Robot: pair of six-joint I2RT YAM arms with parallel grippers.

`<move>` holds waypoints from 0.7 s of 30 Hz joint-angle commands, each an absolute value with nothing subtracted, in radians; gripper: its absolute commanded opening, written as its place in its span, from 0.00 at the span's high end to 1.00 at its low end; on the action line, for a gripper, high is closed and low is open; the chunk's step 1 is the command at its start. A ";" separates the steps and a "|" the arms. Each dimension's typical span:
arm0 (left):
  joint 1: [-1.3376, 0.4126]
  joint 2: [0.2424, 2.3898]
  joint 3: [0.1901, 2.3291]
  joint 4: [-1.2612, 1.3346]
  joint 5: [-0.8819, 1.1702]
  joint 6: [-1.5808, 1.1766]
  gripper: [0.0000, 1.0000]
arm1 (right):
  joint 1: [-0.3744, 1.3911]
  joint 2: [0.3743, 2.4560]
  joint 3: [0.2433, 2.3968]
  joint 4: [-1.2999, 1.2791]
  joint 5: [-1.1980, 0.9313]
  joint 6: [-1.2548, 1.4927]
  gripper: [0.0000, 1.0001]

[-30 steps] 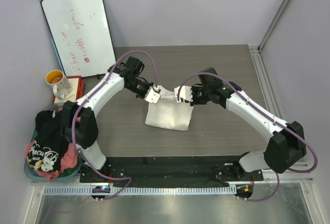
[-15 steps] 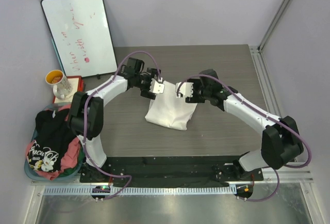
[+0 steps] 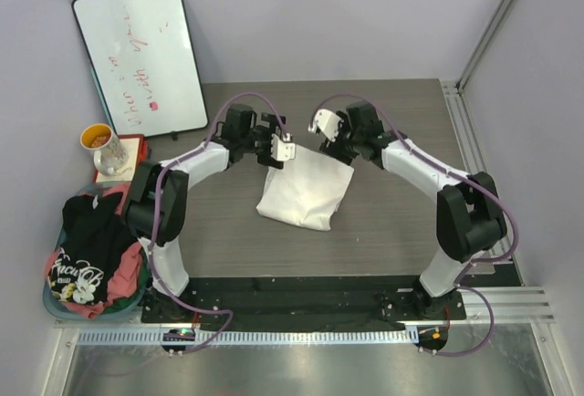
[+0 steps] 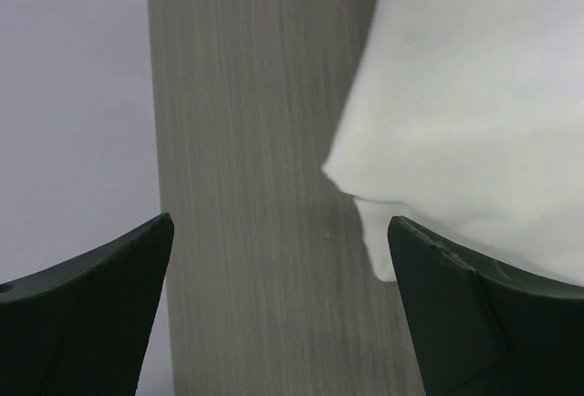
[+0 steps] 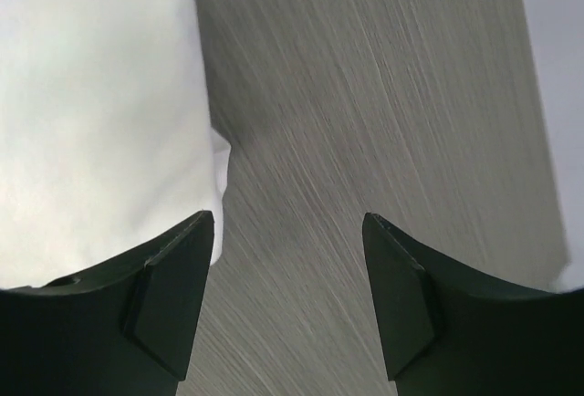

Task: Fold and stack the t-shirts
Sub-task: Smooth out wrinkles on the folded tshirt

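Folded white t-shirt (image 3: 304,193) mid-worktop (image 3: 401,223), left jaws wide by its far-left corner, right jaws apart near its far-right corner.

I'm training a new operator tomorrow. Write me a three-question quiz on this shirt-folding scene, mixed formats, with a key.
1. True or false: the left gripper is shut on the white t-shirt.
2. Where is the black t-shirt? A) in the basket B) spread flat beside the white one C) on the floor
3. Fill in: the white t-shirt lies folded on the ____.
Key: 1 false, its jaws stand open and empty; 2 A; 3 table.
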State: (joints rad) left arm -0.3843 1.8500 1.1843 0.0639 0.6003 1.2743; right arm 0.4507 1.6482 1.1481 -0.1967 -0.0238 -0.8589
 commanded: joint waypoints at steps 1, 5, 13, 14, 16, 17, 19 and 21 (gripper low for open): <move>-0.353 1.893 1.369 -0.065 0.707 1.278 0.00 | 0.338 1.747 1.363 -0.489 -0.376 -0.601 0.27; -0.339 1.995 1.668 -0.512 0.810 1.414 0.00 | 0.284 1.836 1.390 -0.595 -0.539 -0.595 0.24; -0.344 2.395 2.308 -1.402 0.829 1.873 0.00 | 0.210 1.989 1.509 -0.787 -0.679 -0.732 0.23; -0.345 2.419 2.380 -1.443 0.809 1.900 0.00 | 0.206 1.997 1.520 -0.798 -0.684 -0.742 0.23; -0.351 2.451 2.396 -1.498 0.763 1.974 0.00 | 0.199 2.023 1.551 -0.798 -0.673 -0.753 0.23; -0.353 2.453 2.387 -1.503 0.753 1.989 0.00 | 0.189 2.032 1.561 -0.796 -0.678 -0.753 0.23; -0.356 2.456 2.373 -1.526 0.739 2.028 0.00 | 0.176 2.051 1.586 -0.798 -0.675 -0.753 0.23; -0.362 2.462 2.376 -1.549 0.739 2.042 0.00 | 0.163 2.056 1.591 -0.801 -0.680 -0.762 0.23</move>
State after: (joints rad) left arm -0.3492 2.4760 2.3516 -1.2198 0.7540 1.8961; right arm 0.1917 2.0518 1.5299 -0.7734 -0.6319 -0.7292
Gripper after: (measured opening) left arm 0.997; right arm 0.770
